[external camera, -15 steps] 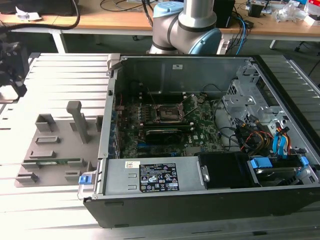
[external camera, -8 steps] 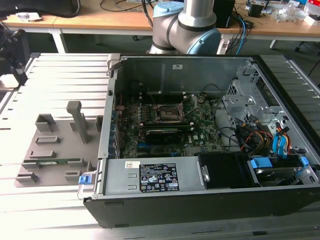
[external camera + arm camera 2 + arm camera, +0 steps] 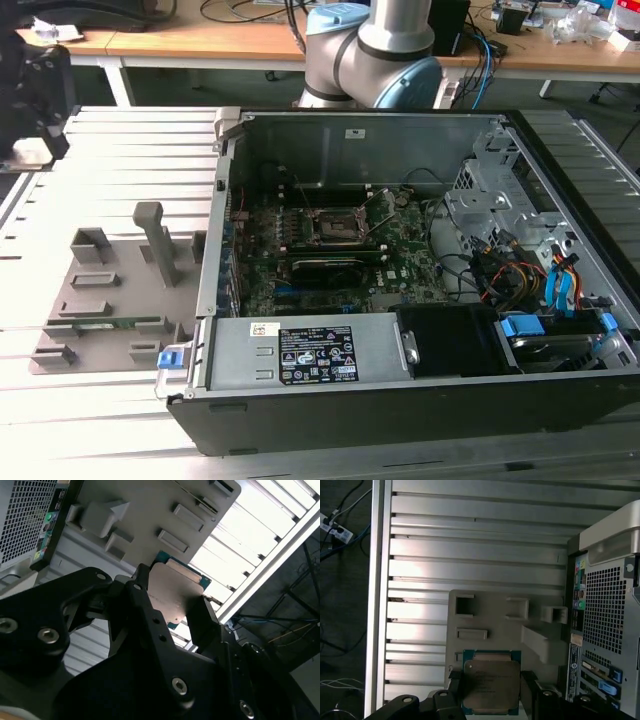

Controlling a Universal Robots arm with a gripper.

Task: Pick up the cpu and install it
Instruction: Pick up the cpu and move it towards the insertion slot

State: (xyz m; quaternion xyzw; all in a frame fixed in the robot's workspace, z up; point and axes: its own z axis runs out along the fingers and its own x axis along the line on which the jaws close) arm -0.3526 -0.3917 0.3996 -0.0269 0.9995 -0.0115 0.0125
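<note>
Cpu [image 3: 490, 674] clenched between fingers of my claw [image 3: 491, 681] in both wrist views, silver top showing; beyond it, grey fixture block [image 3: 490, 612] on slatted table [image 3: 470, 545].

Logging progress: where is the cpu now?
In both wrist views the square silver-topped cpu is held between the black fingers, over the grey holder tray beside the computer case.

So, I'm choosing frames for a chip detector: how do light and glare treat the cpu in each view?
Second wrist view: the slatted table is blown out white, the hand holding the cpu is nearly black, and the cpu's top is softly shaded. First wrist view: the cpu is dim, with glare streaks on the table. Exterior view: even light, the computer case darker inside.
</note>
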